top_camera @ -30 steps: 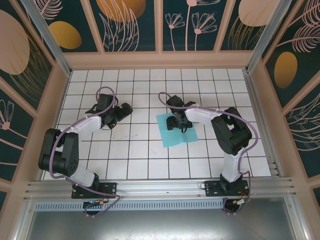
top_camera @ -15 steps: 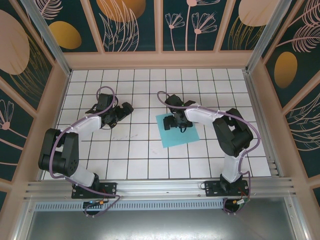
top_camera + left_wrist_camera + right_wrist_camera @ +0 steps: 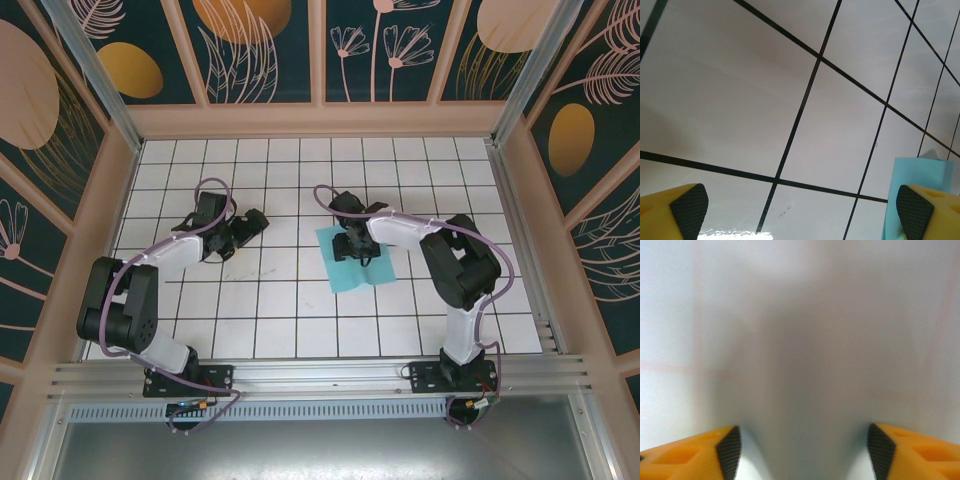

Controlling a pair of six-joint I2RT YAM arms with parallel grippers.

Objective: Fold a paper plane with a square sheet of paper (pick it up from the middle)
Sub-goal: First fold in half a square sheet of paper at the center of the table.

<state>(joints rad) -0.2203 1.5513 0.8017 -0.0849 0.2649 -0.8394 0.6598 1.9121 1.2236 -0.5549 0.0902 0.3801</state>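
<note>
The turquoise-blue paper (image 3: 372, 272) lies on the white tiled table as a flat, roughly square sheet, not a dart. My right gripper (image 3: 355, 246) sits directly over the sheet's far half, pointing down at it. In the right wrist view its jaws stand open, and the black pads (image 3: 729, 450) frame a blurred pale-blue surface very close below. My left gripper (image 3: 243, 224) hovers about two tiles left of the sheet. It is open (image 3: 802, 210) over bare tiles, and a corner of the paper (image 3: 917, 172) shows by its right fingertip.
The tiled table (image 3: 270, 300) is boxed in by tan walls (image 3: 320, 120) on the far, left and right sides. An aluminium rail (image 3: 320, 378) runs along the near edge by the arm bases. Faint dark specks mark a tile (image 3: 780, 212) below the left gripper.
The right gripper has shifted only slightly over the sheet and stays open. The left gripper has edged a little toward the paper. The paper's near-left edge has moved slightly.
</note>
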